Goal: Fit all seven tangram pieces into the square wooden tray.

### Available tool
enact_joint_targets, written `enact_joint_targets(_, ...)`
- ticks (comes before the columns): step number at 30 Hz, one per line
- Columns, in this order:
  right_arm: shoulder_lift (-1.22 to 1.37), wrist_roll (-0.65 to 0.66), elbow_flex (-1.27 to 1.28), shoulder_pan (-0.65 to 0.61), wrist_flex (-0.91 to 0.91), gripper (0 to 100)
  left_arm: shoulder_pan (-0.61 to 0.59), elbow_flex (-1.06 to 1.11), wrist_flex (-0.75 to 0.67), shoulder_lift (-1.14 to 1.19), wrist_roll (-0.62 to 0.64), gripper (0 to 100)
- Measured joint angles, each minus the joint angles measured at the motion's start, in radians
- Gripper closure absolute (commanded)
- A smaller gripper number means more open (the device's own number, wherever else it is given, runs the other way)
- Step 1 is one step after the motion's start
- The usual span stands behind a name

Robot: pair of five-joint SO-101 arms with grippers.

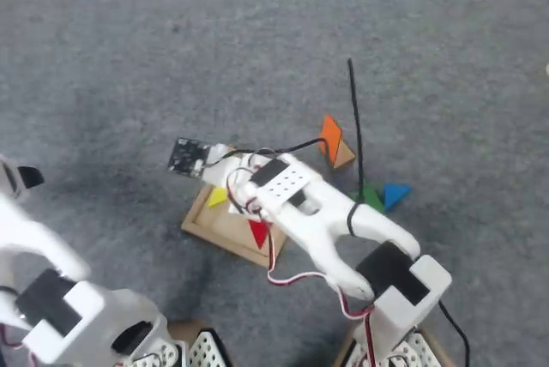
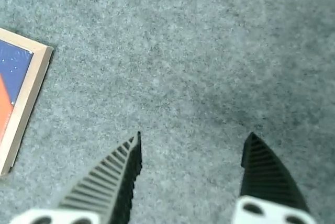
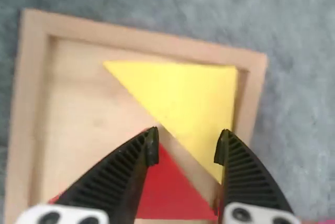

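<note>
The square wooden tray (image 3: 141,38) sits mid-table on the grey mat (image 1: 129,84). It's got a yellow triangle (image 3: 188,93) in one corner and a red triangle (image 3: 167,187) near it, so I'd say two in, most still to go. The orange piece (image 1: 330,133), plain wood piece (image 1: 345,155), green piece (image 1: 371,198) and blue piece (image 1: 395,193) lie on the mat past the tray's edge. The right claw (image 3: 187,137) hangs part open over the tray, and the left claw (image 2: 193,145) is open over bare mat. The black cable (image 1: 353,118) by the loose pieces could snag.
</note>
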Motion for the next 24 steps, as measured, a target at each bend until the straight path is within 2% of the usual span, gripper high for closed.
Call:
enact_joint_targets(12,-0.264,0.021,0.272,-0.021,0.009,80.1,0.000,0.000,0.000,0.000,0.000,70)
enact_joint_targets(18,-0.253,0.035,0.190,-0.023,-0.011,79.8,0.000,0.000,0.000,0.000,-0.006,70)
enact_joint_targets(24,-0.031,0.072,0.015,-0.034,-0.011,79.8,0.000,0.000,0.000,0.000,-0.006,70)
